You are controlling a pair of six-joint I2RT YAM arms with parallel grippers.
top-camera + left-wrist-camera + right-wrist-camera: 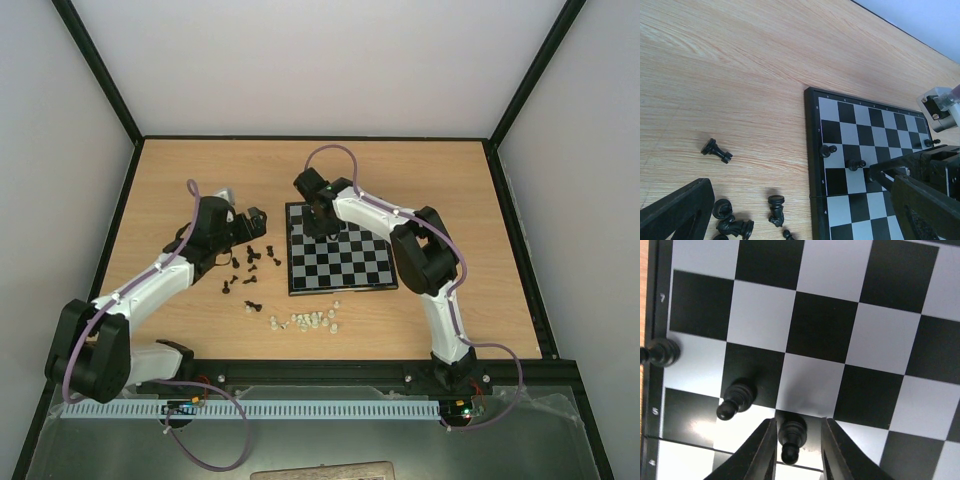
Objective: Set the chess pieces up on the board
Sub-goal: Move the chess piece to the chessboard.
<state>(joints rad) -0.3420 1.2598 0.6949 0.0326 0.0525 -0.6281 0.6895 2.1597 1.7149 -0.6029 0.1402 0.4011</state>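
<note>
R tool (798,423) straddles tiny glossy blk pawn (791,437), unclamped; L tool (252,224) released.

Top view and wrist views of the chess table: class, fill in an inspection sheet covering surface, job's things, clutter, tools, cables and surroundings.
Surface: wooden table.
Job's things: board lies mid-table; a few black pawns stand on it; the other black chess pieces lie scattered to its left in the top view, some toppled.
Clutter: whitish chessmen bunched off the board, by its near edge.
Tools: left tool wide open and empty, near the scattered pieces; right tool low over the board, jaws narrow either side of one pawn, a gap showing.
Cables: purple cable along each arm, looping by the bases.
Surroundings: pale walls, black frame posts.
</note>
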